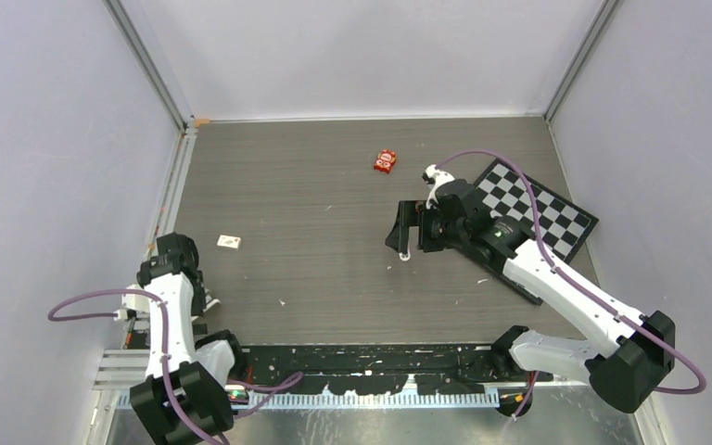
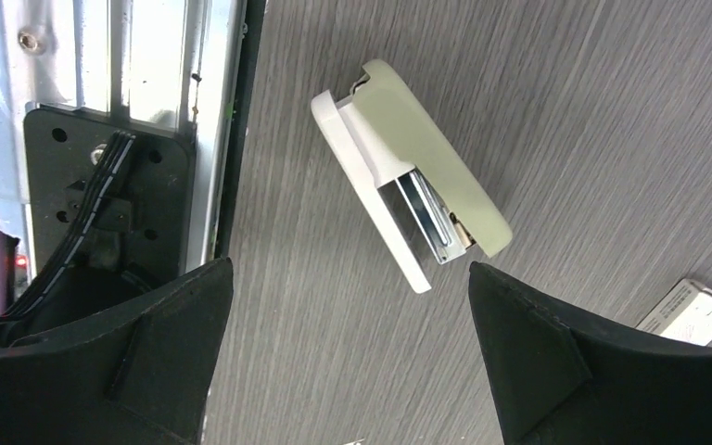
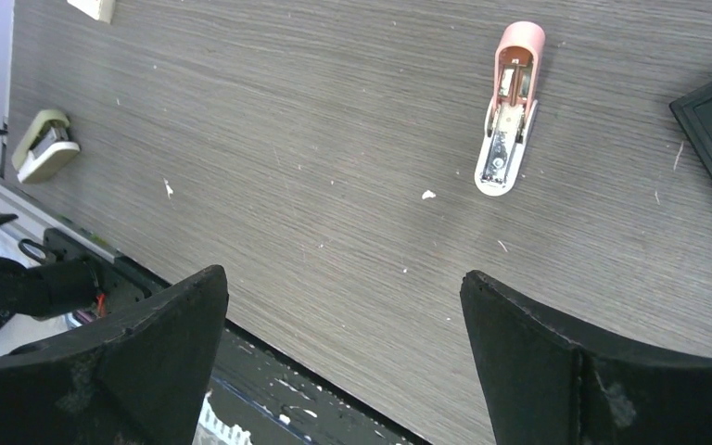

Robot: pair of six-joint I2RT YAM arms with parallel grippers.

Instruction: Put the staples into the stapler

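Olive-grey stapler (image 2: 436, 158) is lying near-left under the left gripper (image 2: 350, 269), whose jaws are standing wide and holding nothing, probably needing squaring across its body.

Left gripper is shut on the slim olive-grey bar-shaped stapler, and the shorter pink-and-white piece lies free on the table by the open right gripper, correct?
No: the left wrist view shows the left gripper open, the slim olive-grey stapler lying untouched just ahead of it. The rest holds.

The top camera overlooks the grey wood-grain table (image 1: 315, 278) from above. Both wrist cameras face down, sharing the olive-grey bar stapler (image 2: 436, 158).
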